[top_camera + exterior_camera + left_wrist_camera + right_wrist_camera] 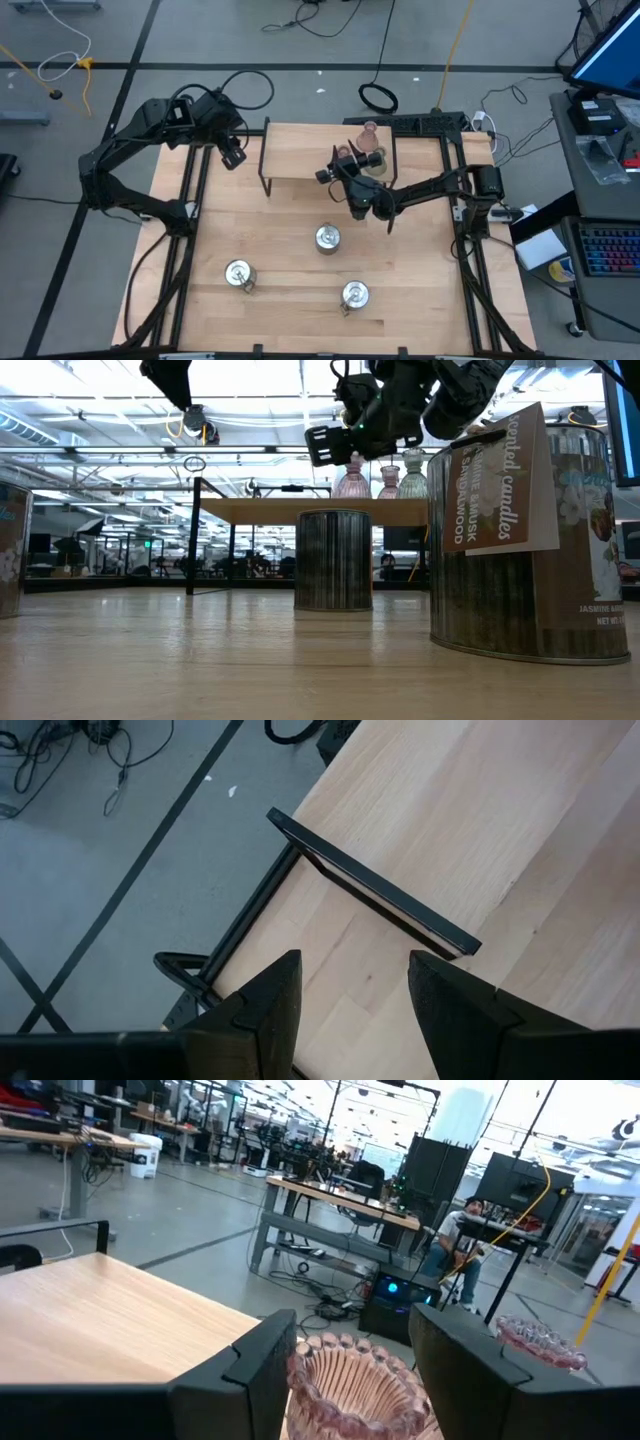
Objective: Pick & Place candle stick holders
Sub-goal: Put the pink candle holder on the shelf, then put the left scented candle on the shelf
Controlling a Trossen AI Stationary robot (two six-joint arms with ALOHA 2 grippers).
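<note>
Pink glass holder (350, 1385) on shelf (300, 160), between spread jaws of right gripper (345, 1370), probably not yet touching. Best centred on the fluted rim before closing gently. Left gripper (348, 1005) idle, jaws apart, beyond shelf's left end. Tin (525, 530) on tabletop (200, 660) tagged "scented candles", "SANDALWOOD".

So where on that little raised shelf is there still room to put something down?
The shelf's left half is bare, from its left edge toward the right tool. Its right end is crowded: the glass holders stand together there under that tool. The open left tool hovers off the left edge.
</note>
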